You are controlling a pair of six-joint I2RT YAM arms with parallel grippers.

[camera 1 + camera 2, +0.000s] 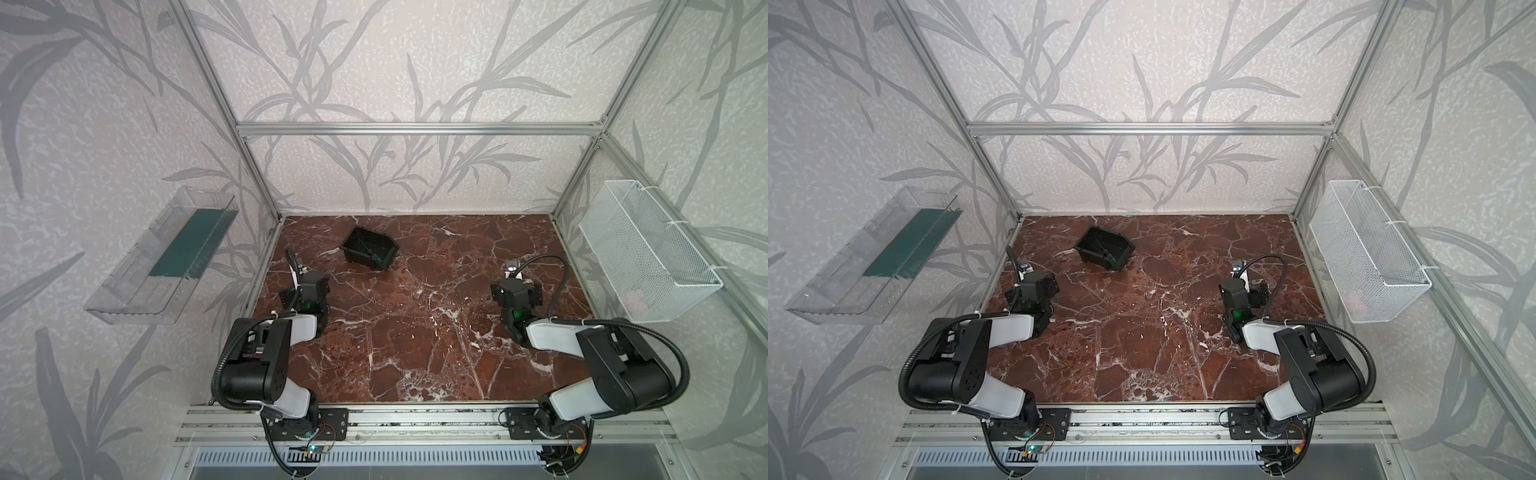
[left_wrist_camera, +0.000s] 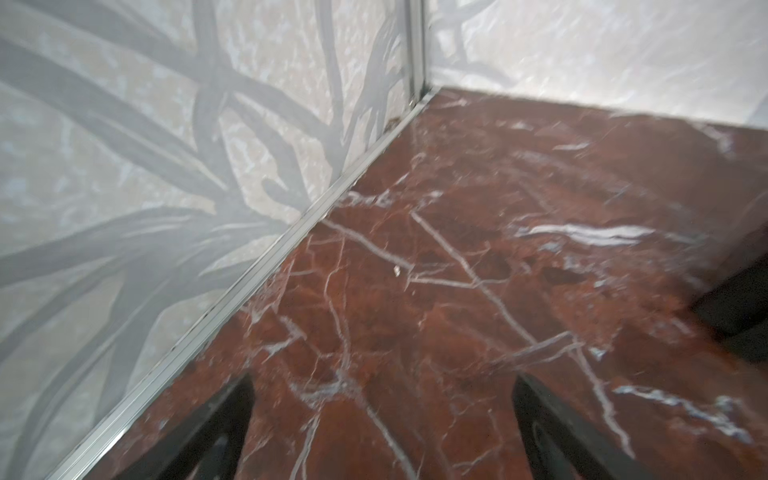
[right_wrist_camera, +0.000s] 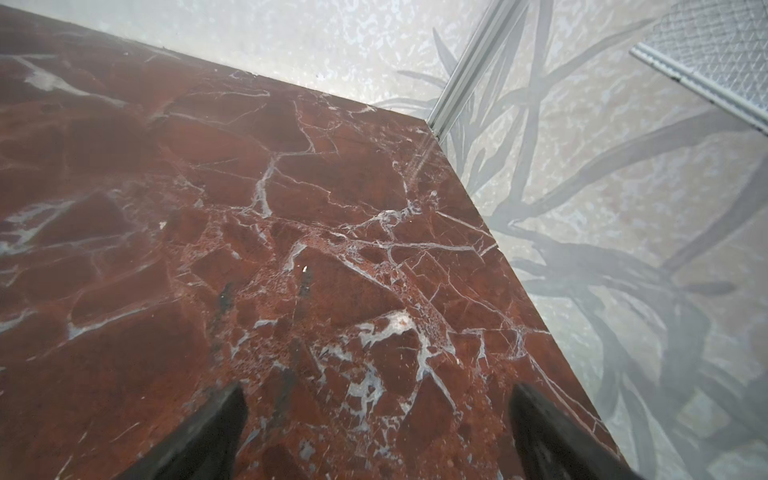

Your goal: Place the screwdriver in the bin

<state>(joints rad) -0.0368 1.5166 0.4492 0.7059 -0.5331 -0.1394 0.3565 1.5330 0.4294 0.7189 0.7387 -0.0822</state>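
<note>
Screwdriver in the bin: the slim screwdriver (image 1: 374, 254) lies inside the small black bin (image 1: 351, 241). The bin sits open side up on my red marble bench (image 1: 415, 332), turned askew to the bench edges. In both top views the tool's long axis runs on a diagonal across the bin's floor. Its thin dark shaft reaches toward the bin's far-left corner, and the teal of the handle shows toward the near-right corner. The tip is too small to make out.

My left gripper (image 2: 384, 384) hovers over bare marble to the near left of the bin, apart from it. Its two black fingers (image 2: 224, 419) are spread wide with nothing between them. A dark shape at the edge of the left wrist view is too blurred to name.

My right gripper (image 3: 378, 392) hovers to the near right of the bin, well apart from it. Its fingers are likewise spread wide and hold nothing, with only veined stone below.

Left of the bin, a clear plastic tray (image 1: 124, 307) hangs on the side wall with a dark green strip in it. Right of the bin, a white wire-mesh basket (image 1: 648, 249) hangs on the opposite wall.
</note>
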